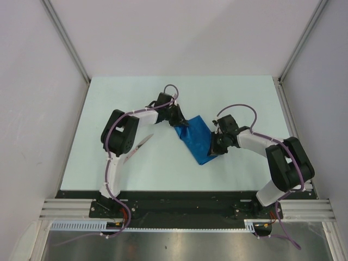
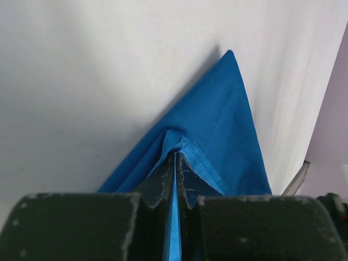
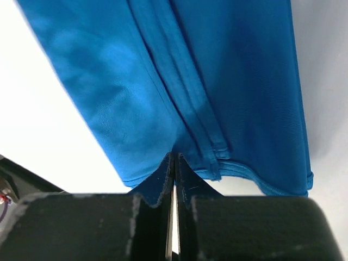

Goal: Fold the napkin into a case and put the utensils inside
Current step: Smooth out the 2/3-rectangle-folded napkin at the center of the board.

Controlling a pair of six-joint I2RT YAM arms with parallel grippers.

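both arms same build: left arm [image 1: 112, 169] and right arm [image 1: 254, 142] have white link shells with bulky black joint housings. a purple cable [image 1: 110, 142] runs along each arm and loops free near the wrist. bases [image 1: 110, 205] are black. left pincer [image 2: 175, 157] and right pincer [image 3: 174, 159]: matte black blocky bodies, tapered black fingers [image 2: 160, 182], edges scuffed grey-white, fine scratches on the inner faces.

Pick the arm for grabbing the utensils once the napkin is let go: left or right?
Left, probably. The utensils lie left of the napkin, nearer the left gripper; the right gripper sits across the napkin from them. Caveat: left is clamped on cloth and must release first.
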